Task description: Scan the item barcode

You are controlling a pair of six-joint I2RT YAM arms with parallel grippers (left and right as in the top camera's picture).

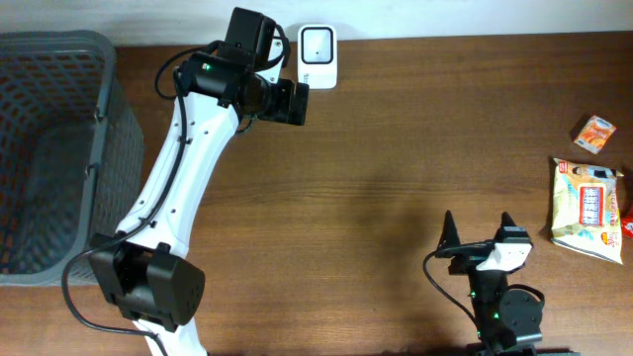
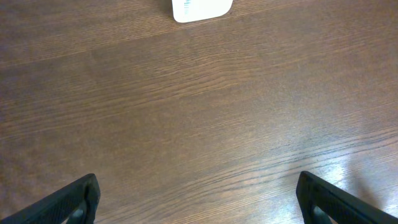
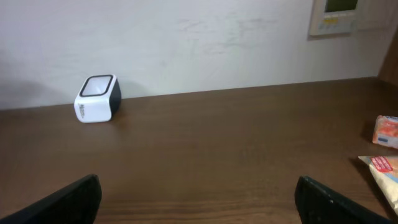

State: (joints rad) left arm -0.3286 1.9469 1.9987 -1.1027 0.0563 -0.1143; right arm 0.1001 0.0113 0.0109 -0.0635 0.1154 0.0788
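Right now both grippers stand wide open and hold nothing. The left gripper (image 1: 295, 102) (image 2: 196, 186) hangs over bare table (image 1: 396, 148), just beside the white scanner (image 1: 317, 56) (image 2: 200, 9) (image 3: 97, 98), which sits at the far edge by the wall (image 3: 186, 43). The right gripper (image 1: 478, 222) (image 3: 196, 190) is at the near edge, its fingers pointing toward the wall. The items lie well apart from both, on the right arm's side: a pale snack bag (image 1: 586, 210) (image 3: 382, 171) and, beyond it, a small orange packet (image 1: 594, 133) (image 3: 387, 131). A grey basket (image 1: 49, 148) stands at the left end.
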